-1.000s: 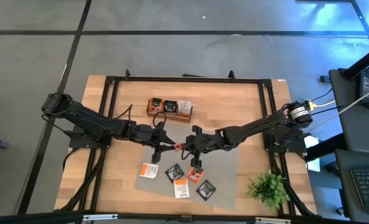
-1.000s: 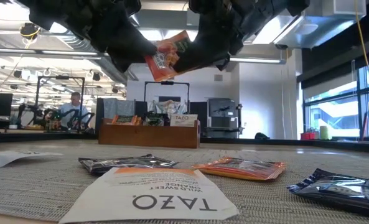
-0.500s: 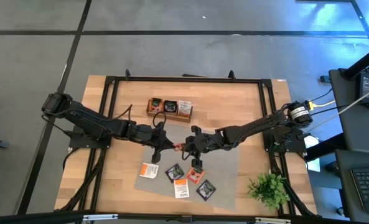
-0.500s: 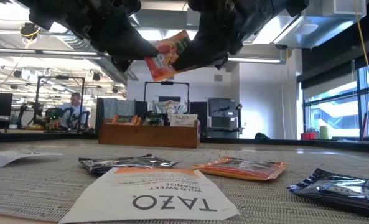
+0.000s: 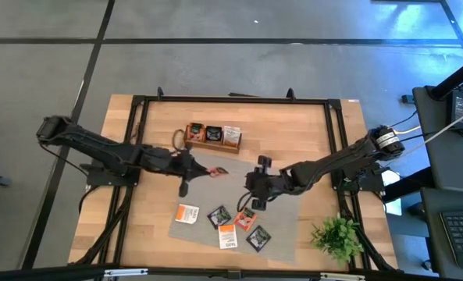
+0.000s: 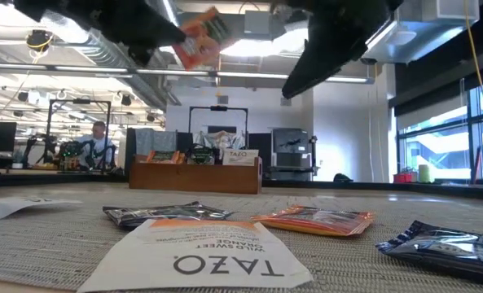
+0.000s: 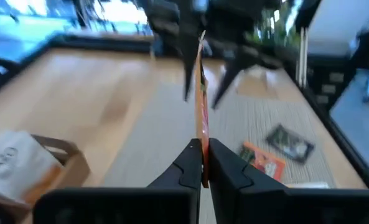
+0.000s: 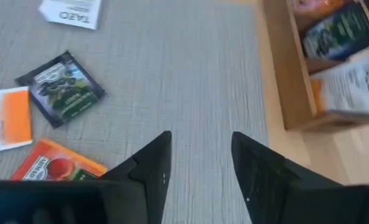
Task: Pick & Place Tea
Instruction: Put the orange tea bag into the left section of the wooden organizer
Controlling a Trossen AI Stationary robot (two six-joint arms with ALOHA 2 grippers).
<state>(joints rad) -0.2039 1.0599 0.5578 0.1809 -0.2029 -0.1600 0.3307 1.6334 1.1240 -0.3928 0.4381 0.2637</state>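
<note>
Since a second ago the two arms have drawn apart: the orange tea sachet (image 5: 218, 170) that both pincers held over the middle of the tabletop has gone with the left arm, and the right arm has backed off toward the right.

I see the left pincer (image 7: 202, 163) clamped on the lower edge of that sachet, which stands edge-on between its fingers in the left wrist view and hangs above the grey mat (image 5: 282, 204), just near of the wooden tray (image 5: 212, 144). In the low view the sachet (image 6: 202, 37) is lifted high above the tabletop.

My right pincer (image 8: 198, 163) has its fingers apart with nothing between them, hovering over the mat near the loose sachets.

On the mat toward the near edge of the tabletop lie the rest: a white sachet with orange print (image 5: 187, 213), a dark sachet (image 5: 219, 216), another white-and-orange one (image 5: 228, 234), an orange one (image 5: 245, 220) and a second dark one (image 5: 258, 236).

The tray sits toward the far edge, with sachets standing in its compartments. A green plant (image 5: 340, 236) stands at the near right corner.
</note>
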